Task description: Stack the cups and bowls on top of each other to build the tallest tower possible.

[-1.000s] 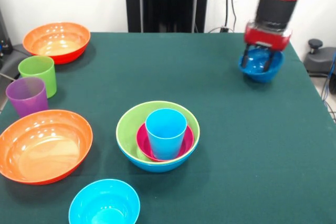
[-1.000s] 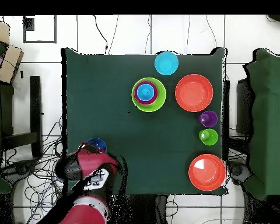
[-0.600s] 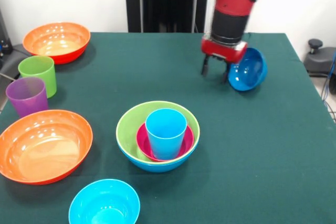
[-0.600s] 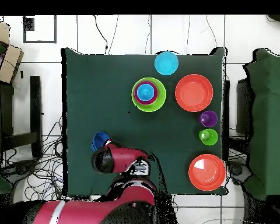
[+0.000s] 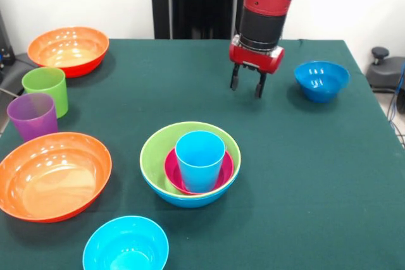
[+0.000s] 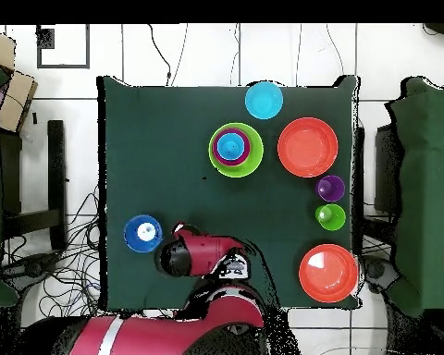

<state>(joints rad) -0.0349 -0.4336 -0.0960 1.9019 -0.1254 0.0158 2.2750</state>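
Hovering empty with jaws apart, the gripper (image 5: 247,84) hung left of the dark blue bowl (image 5: 321,80); a careless rim grab could tip it off the table's right edge (image 5: 373,156)

cup (image 5: 200,159) in nested bowls (image 5: 190,162) | lone bowl (image 5: 321,80) right of fingers (image 5: 259,85)

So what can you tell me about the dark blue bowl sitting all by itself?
The dark blue bowl is small, round and shiny, like smooth plastic. It sits upright and empty on the green table, near a far corner. Nothing touches it but the table. The gripper hangs open beside it, apart from it, holding nothing.
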